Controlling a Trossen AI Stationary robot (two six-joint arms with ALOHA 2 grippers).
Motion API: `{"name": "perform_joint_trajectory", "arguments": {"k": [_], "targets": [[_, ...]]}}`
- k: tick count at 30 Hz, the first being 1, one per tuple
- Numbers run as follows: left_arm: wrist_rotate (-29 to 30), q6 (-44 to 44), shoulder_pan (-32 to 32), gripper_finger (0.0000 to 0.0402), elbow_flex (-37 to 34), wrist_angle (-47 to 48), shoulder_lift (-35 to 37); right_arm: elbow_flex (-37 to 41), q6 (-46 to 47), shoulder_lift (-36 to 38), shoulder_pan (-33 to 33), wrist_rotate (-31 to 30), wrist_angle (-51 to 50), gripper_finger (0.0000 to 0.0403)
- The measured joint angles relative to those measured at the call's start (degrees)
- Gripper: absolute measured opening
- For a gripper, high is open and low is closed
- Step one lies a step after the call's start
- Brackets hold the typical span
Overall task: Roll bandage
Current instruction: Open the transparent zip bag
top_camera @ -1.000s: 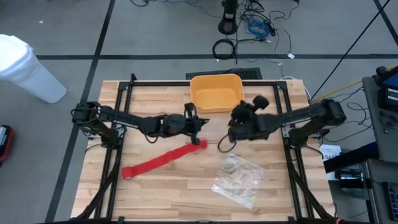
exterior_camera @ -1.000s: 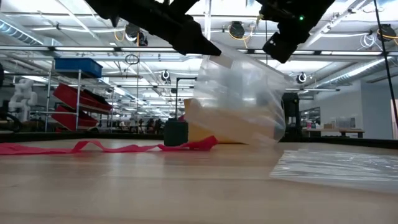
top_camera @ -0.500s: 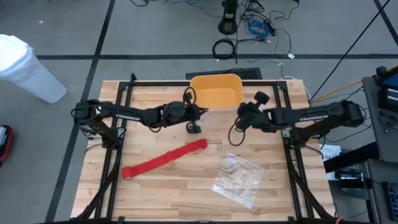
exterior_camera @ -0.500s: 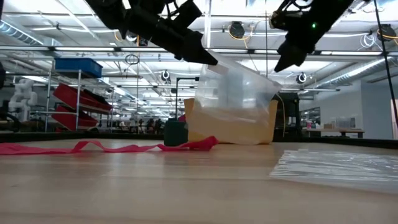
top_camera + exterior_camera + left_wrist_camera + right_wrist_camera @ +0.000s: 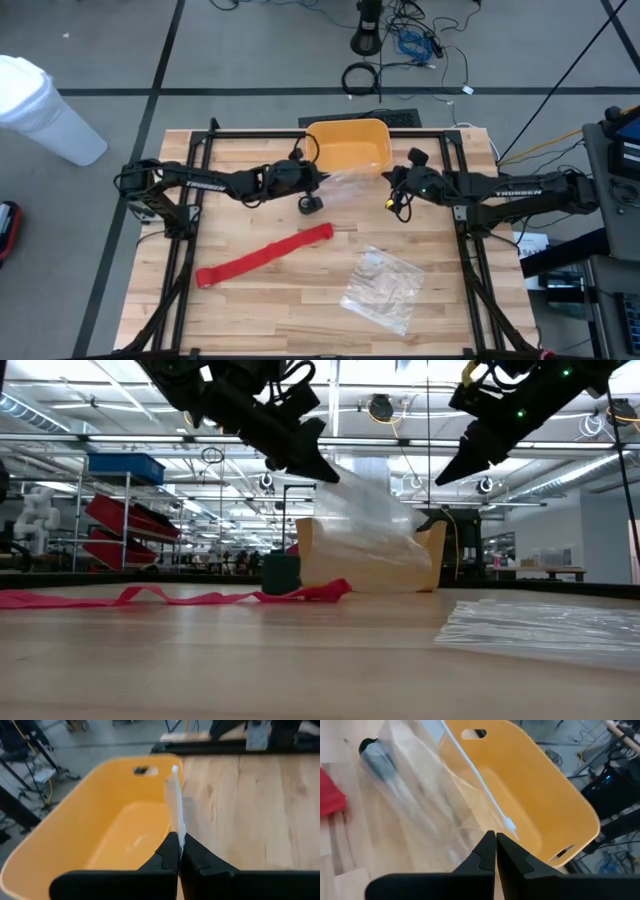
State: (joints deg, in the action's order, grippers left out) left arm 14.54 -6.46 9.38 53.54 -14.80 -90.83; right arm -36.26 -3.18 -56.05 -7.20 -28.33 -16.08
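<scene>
High view shows the wooden table (image 5: 250, 310) under both arms, with the yellow bin (image 5: 347, 147) at its far edge, just beyond the two sets of jaws. Between the grippers hangs a clear plastic bag (image 5: 365, 520), stretched over the near rim of the bin; the left gripper (image 5: 322, 180) pinches one end of its stiff sealing strip and the right gripper (image 5: 390, 190) is just short of the other, its jaws pressed together on nothing, as the right wrist view shows. A second clear bag (image 5: 384, 288) lies crinkled on the wood, well apart from the right jaws on the side away from the bin. The bandage (image 5: 264, 256) lies flat as a long red band on the table, its nearer end a little way from the left jaws and the rest trailing off away from them; neither gripper touches it. A small dark round object (image 5: 310, 205) stands on the table just beside the left jaws, between them and the bandage's end. By the look of it, the bandage is light, limp and thin, so it should crease and drag rather than hold a shape, and it may slide on the smooth wood. The end nearest the left jaws seems the best place to take hold, pinching across the full width so the first turn starts square.
</scene>
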Motion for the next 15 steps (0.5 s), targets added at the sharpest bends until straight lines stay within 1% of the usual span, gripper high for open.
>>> {"name": "perform_joint_trajectory", "arguments": {"k": [3,6,10,12,15], "targets": [[-0.3,0.1,0.1,0.0000,0.0,2.1,-0.1,1.7,1.0,0.6,1.0,0.0,0.0,0.0000],[-1.7,0.1,0.0,0.0000,0.0,1.1,-0.1,3.2,3.4,1.1,1.7,0.1,-0.4,0.0000],[-6.5,-1.5,0.0,0.0000,0.0,0.1,-0.1,3.3,5.1,1.8,3.3,0.1,-0.5,0.0000],[-9.4,-1.5,-0.2,0.0000,0.0,0.3,-0.1,3.3,4.2,2.3,4.4,0.4,0.1,0.0000],[-13.8,-3.8,-0.8,0.0000,0.0,-0.1,-1.1,3.3,4.2,2.4,4.9,-0.3,2.8,0.0000]]}}
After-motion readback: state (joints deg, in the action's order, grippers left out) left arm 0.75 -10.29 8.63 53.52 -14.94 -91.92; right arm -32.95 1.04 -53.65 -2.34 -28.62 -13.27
